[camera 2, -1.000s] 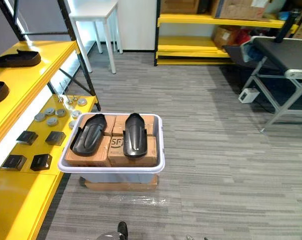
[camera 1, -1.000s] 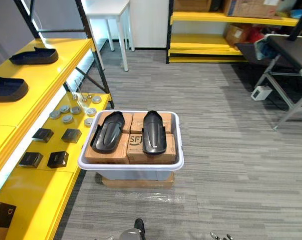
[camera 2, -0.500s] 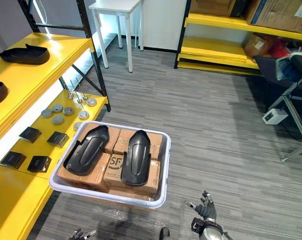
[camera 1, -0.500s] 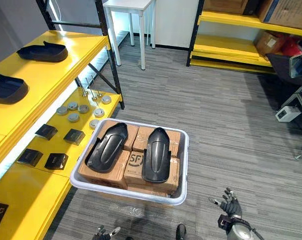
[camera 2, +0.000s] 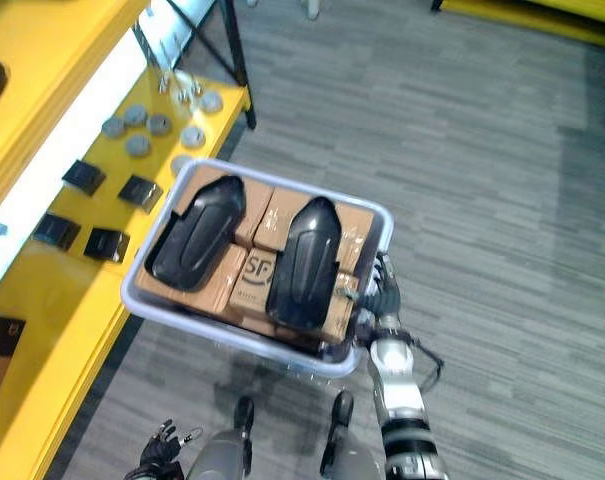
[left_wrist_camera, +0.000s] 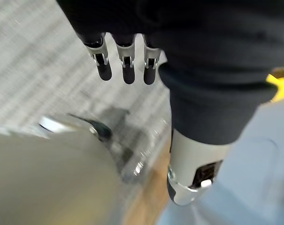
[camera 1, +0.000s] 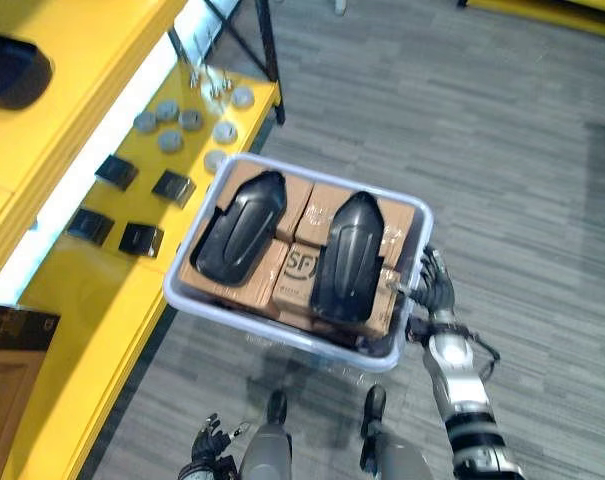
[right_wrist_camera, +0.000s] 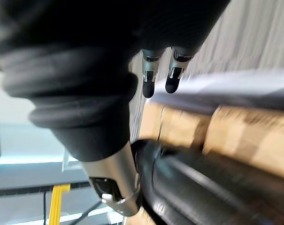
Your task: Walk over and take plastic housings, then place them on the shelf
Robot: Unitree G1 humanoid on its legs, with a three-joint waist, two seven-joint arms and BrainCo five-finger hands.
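Two black plastic housings lie side by side on cardboard boxes inside a white bin [camera 1: 282, 330] on a cardboard box: the left housing [camera 1: 240, 228] and the right housing [camera 1: 347, 258]. My right hand [camera 1: 434, 290] hovers at the bin's right rim, open, its fingers [right_wrist_camera: 151, 75] straight and pointing over the rim toward the right housing [right_wrist_camera: 203, 187]. It holds nothing. My left hand [camera 1: 207, 445] hangs low near the floor on the near side of the bin, open and empty. Another black housing [camera 1: 7, 75] rests on the upper yellow shelf [camera 1: 92, 40].
The lower yellow shelf [camera 1: 92, 300] runs along the left, touching the bin's left side. It carries several small black blocks [camera 1: 140, 238] and grey discs [camera 1: 182, 120]. Grey carpet spreads to the right of the bin.
The camera has come closer and tilted down over the bin. My right hand has risen from low by the floor to the bin's right rim. The housings lie as before.
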